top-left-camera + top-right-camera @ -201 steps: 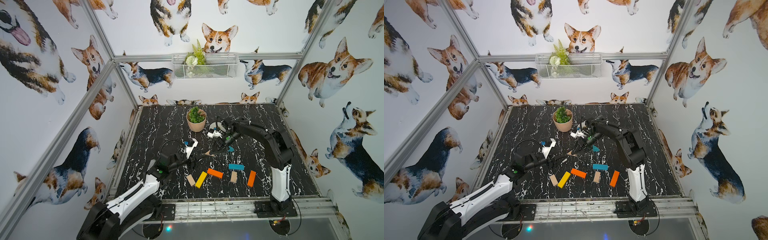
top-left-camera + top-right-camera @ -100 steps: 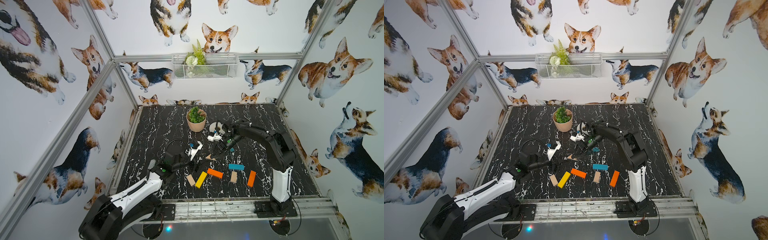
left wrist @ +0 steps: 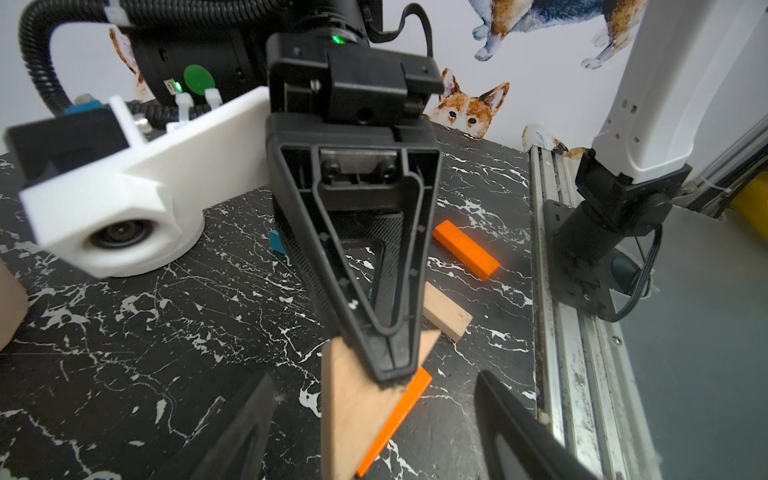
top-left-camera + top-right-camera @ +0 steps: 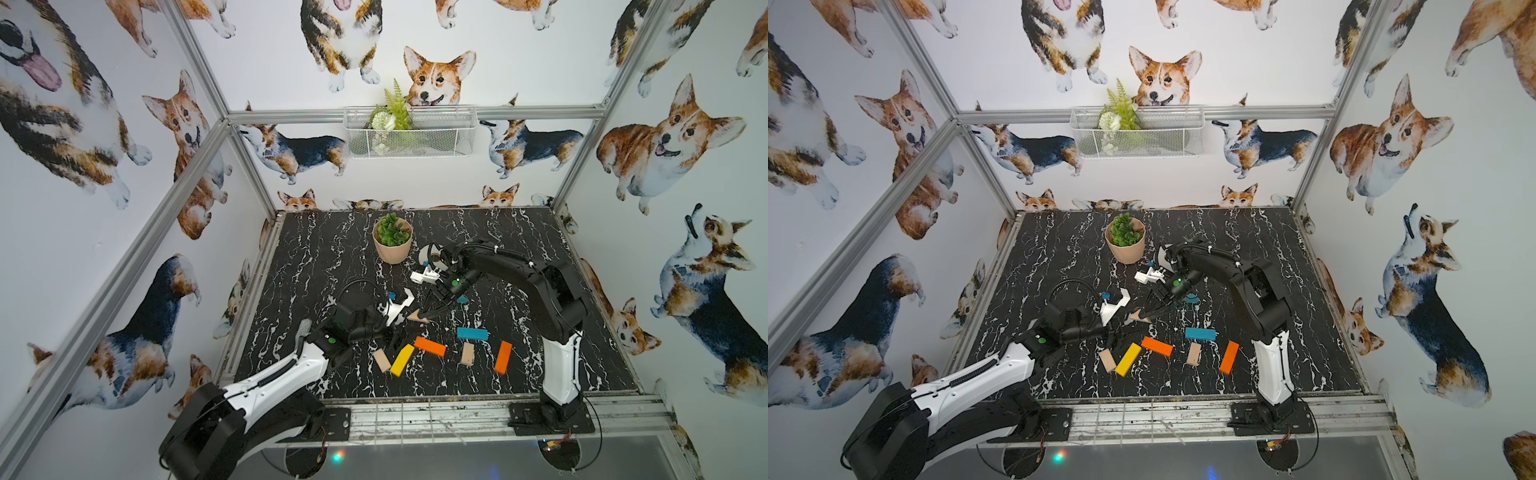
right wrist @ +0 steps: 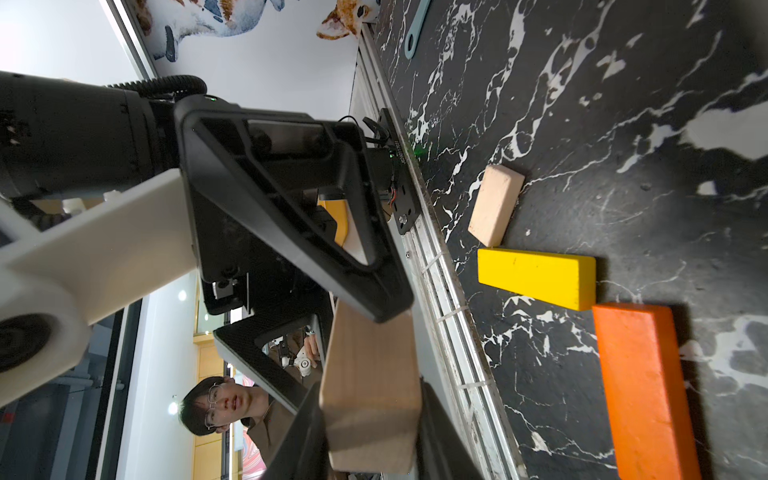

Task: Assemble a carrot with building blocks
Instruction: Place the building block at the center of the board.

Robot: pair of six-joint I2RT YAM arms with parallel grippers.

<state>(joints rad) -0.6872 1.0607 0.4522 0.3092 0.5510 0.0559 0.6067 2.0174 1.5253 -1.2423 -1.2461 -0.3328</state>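
1. The right gripper (image 4: 426,316) is pinched narrow on the plain-wood triangle (image 4: 417,316). In the right wrist view its fingers (image 5: 299,440) press both flat faces of the wood (image 5: 370,395).
2. The left gripper (image 4: 404,333) is spread wide at that same triangle. From its wrist view, its own fingers (image 3: 245,424) stand one on each side of the wood (image 3: 357,415). I can't tell whether either one touches it.
3. No carrot is stacked; the other blocks lie loose and flat on the black marbled table (image 4: 332,249).
4. Just in front of the triangle lies an orange bar (image 4: 430,346). A yellow bar (image 4: 402,360) and a short plain-wood block (image 4: 381,360) sit close beside it.
5. Toward the right arm's side of the triangle is the blue bar (image 4: 472,333). A second short plain-wood block (image 4: 468,353) lies just in front of that bar, and a second orange bar (image 4: 503,357) lies farther out.
6. Behind the triangle, half hidden by the right gripper, lies the blue triangle (image 4: 461,298).
7. Well behind the triangle stands the potted plant (image 4: 392,241).
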